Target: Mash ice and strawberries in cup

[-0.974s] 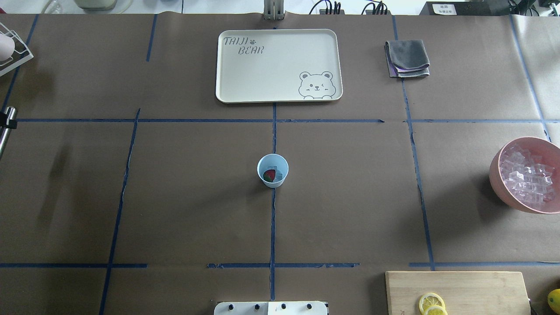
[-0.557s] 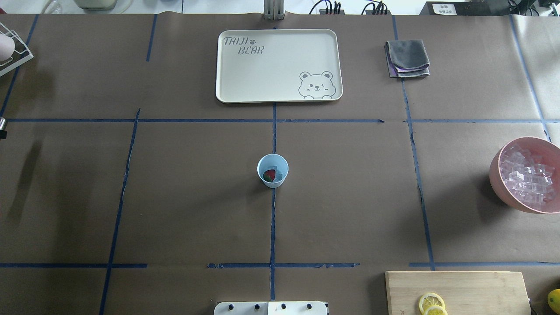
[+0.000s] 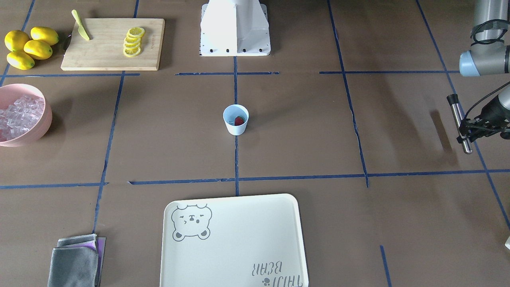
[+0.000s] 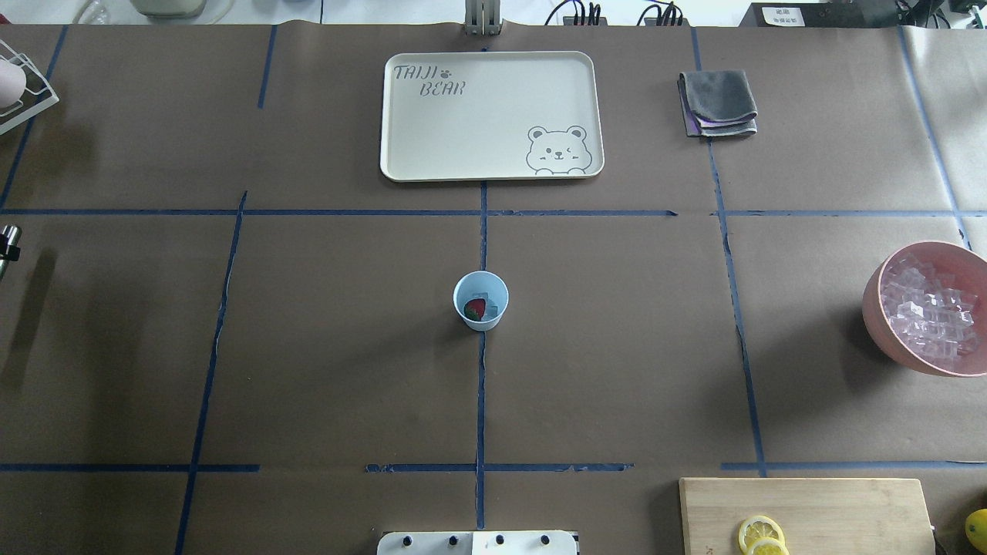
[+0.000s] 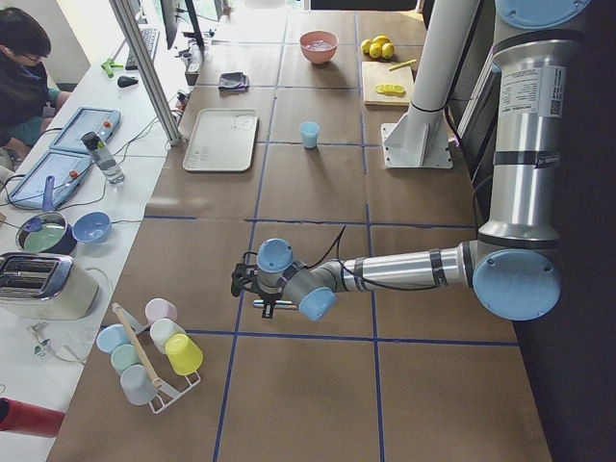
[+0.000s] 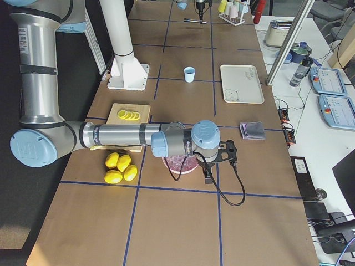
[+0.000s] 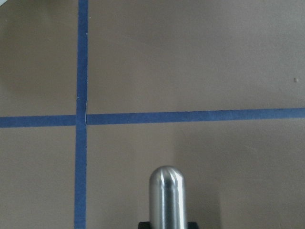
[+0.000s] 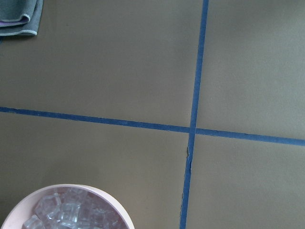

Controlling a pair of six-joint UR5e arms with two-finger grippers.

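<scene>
While both arms hang out at the table's ends, a small pale-blue tapered cup [image 4: 465,288] with a white outside stands upright on the centre blue tape line of the brown paper cover. It sits between the cream bear-printed tray [image 4: 493,116] and the white robot base [image 3: 235,28].

Contents: one small, bright red, roundish strawberry [image 4: 474,310] lies at the bottom of the cup, toward the robot's side. It looks whole. A few clear, whitish ice cubes [image 4: 489,303] sit just beside it, their edges distinct.

Left gripper [image 3: 464,133]: at the table's left end, well apart from the cup. Its fingers are clamped tight on a polished steel rod with a rounded tip [image 3: 458,119]. The rod is clear of the paper and casts a long shadow beside it.

Right gripper [image 6: 206,166]: seen only from the side camera, near the round pink bowl [image 4: 871,301] heaped with more clear cubes. Whether its fingers are parted or closed, I cannot tell.
</scene>
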